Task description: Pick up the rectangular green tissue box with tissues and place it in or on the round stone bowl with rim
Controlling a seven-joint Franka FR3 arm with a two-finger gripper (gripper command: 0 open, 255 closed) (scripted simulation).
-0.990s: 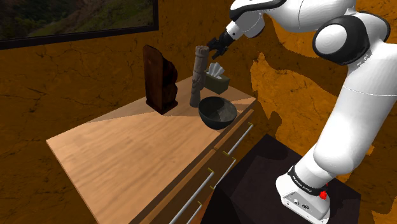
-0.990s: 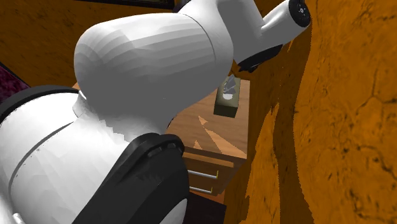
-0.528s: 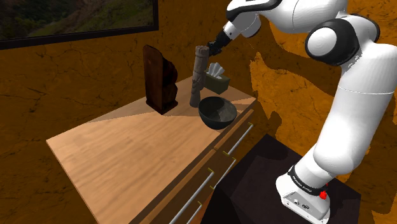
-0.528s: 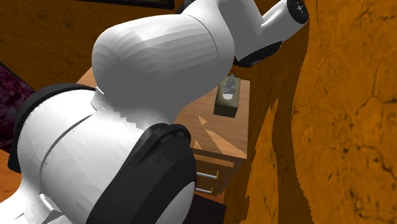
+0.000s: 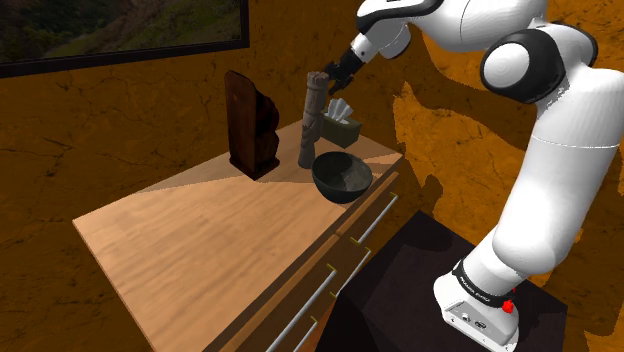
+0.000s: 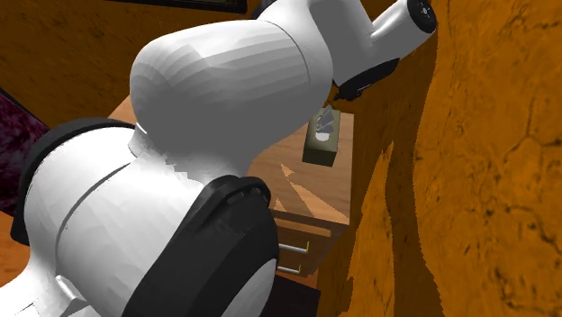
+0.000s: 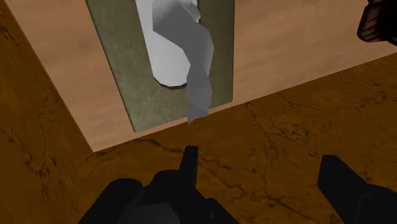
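A grey-green tissue box (image 5: pixel 343 130) with a white tissue sticking out stands at the back corner of the wooden dresser (image 5: pixel 200 240), by the orange wall. It is also in the second exterior view as the tissue box (image 6: pixel 322 142). The dark round bowl (image 5: pixel 342 175) sits just in front of it at the dresser's edge. My gripper (image 5: pixel 332 77) hangs above the box, well clear of it. In the wrist view the gripper (image 7: pixel 264 173) is open, with nothing between its fingers (image 7: pixel 189 162). The tissue box (image 7: pixel 121 70) and its tissue (image 7: pixel 191 51) lie ahead of them.
A tall carved column (image 5: pixel 313 120) stands right beside the box, close under my gripper. A dark wooden carving (image 5: pixel 251 125) stands further along the back. The dresser has drawers with bar handles (image 5: pixel 375 222). A framed picture (image 5: pixel 120 30) hangs on the wall.
The arm's elbow has swung toward the shoulder view's left and the gripper has shifted slightly left over the column and box. Box and bowl have not moved.
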